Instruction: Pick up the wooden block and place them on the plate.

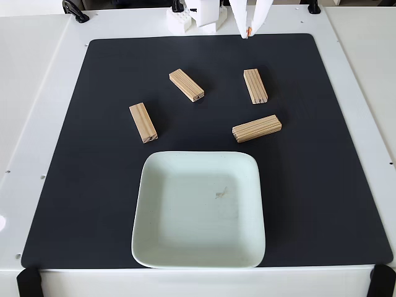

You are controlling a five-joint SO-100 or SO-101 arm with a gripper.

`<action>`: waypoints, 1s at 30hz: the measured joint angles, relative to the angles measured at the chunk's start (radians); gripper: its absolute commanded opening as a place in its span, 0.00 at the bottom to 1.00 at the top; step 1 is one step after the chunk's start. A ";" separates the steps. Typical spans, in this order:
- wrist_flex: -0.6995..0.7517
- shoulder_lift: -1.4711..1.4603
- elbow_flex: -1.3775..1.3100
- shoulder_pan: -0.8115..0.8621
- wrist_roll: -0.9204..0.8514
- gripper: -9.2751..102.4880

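Several pale wooden blocks lie on a black mat: one at the left [143, 122], one at upper centre [186, 85], one at upper right [255, 85], and one lying crosswise [256, 129] just above the plate. The mint-green square plate [148, 247] sits at the mat's front centre with only a small grey smudge on it. My white gripper [246, 32] hangs at the top edge of the view, fingertips together and shut on nothing, well behind the upper right block.
The black mat [74, 204] covers most of the white table [31, 93]. The arm's white base [198, 15] stands at the back centre. Black clamps sit at the table's corners.
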 measured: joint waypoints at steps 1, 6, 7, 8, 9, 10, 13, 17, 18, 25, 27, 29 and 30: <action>-0.018 -0.014 0.000 0.011 0.000 0.23; -0.112 -0.081 0.012 0.044 -0.012 0.36; -0.120 -0.094 0.012 0.044 -0.026 0.38; -0.124 -0.104 0.012 0.054 -0.043 0.38; -0.129 -0.120 0.012 0.060 -0.054 0.39; -0.133 -0.135 0.012 0.067 -0.063 0.39; -0.138 -0.179 0.012 0.091 -0.075 0.39; -0.140 -0.227 0.012 0.089 -0.075 0.39; -0.140 -0.236 0.012 0.087 -0.075 0.39; -0.153 -0.284 0.015 0.089 -0.075 0.39; -0.179 -0.293 0.025 0.089 -0.075 0.39; -0.227 -0.305 0.044 0.089 -0.075 0.39; -0.256 -0.310 0.057 0.089 -0.075 0.39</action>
